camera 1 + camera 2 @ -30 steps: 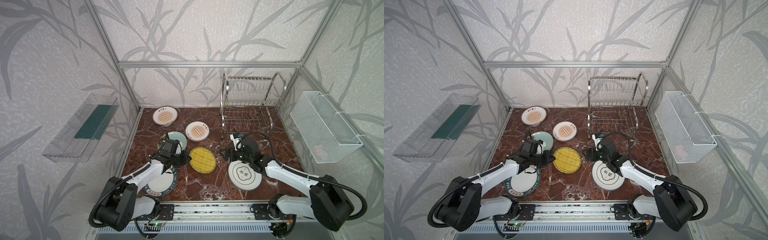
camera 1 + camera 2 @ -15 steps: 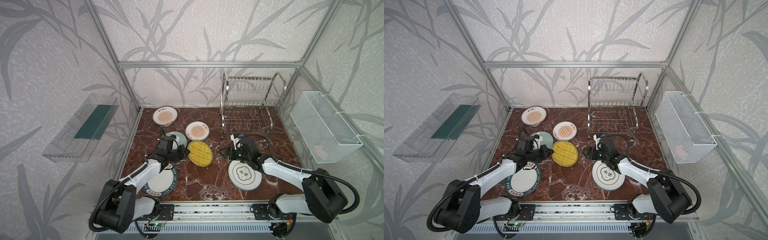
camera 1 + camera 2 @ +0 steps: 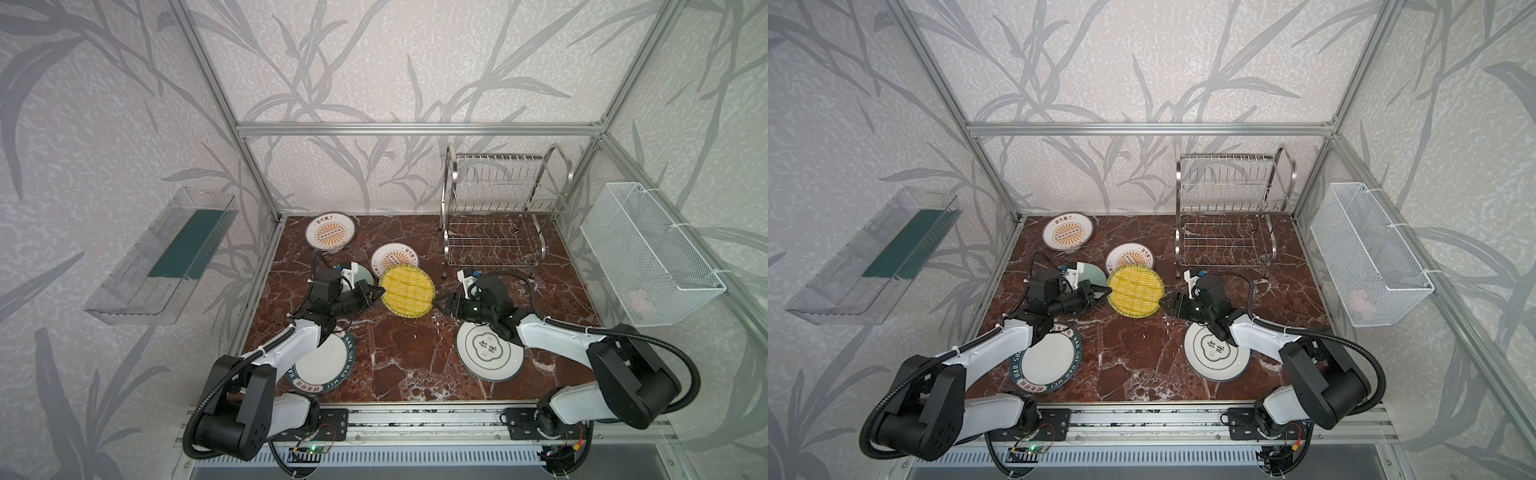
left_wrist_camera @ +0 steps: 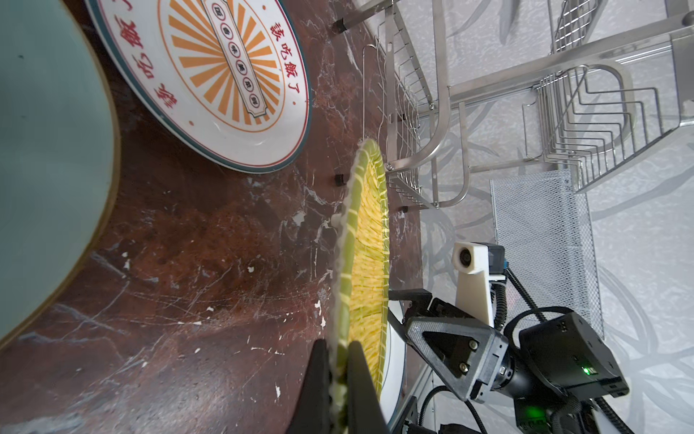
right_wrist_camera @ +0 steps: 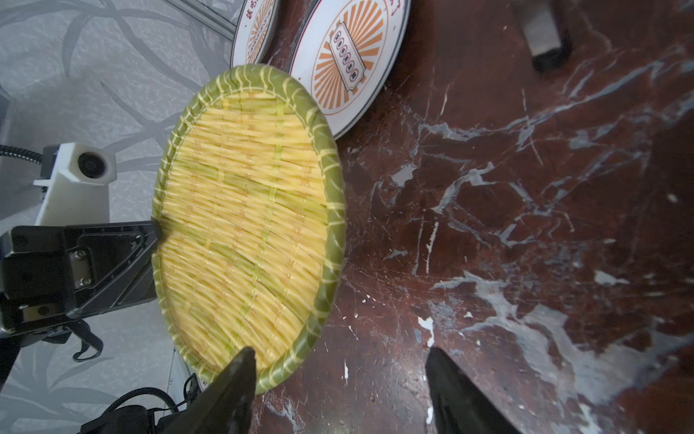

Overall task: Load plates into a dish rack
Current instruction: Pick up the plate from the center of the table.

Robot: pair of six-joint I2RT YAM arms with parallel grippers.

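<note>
A clear plastic tray (image 3: 166, 257) is fixed on the left wall. On the red marble counter (image 3: 399, 353), a teal-lettered plate (image 3: 322, 361) lies flat at the near left, partly covered by the left arm (image 3: 291, 345). A pale green plate (image 3: 1095, 273) is half hidden behind that arm's wrist. A sunburst plate (image 3: 331, 236) lies at the back left, and a second sunburst plate (image 3: 395, 257) nearer the middle.

The yellow woven-look plate (image 3: 409, 297), green-rimmed, is held tilted above the counter's middle, its left rim pinched by the closed left jaws. The right jaws are spread open at its opposite rim; contact cannot be told.

A cloud-outlined plate (image 3: 488, 353) lies flat, partly covered by the right arm (image 3: 552, 336). The dish rack (image 3: 498, 216) stands at the back right, and a white mesh basket (image 3: 648, 257) hangs on the right wall.
</note>
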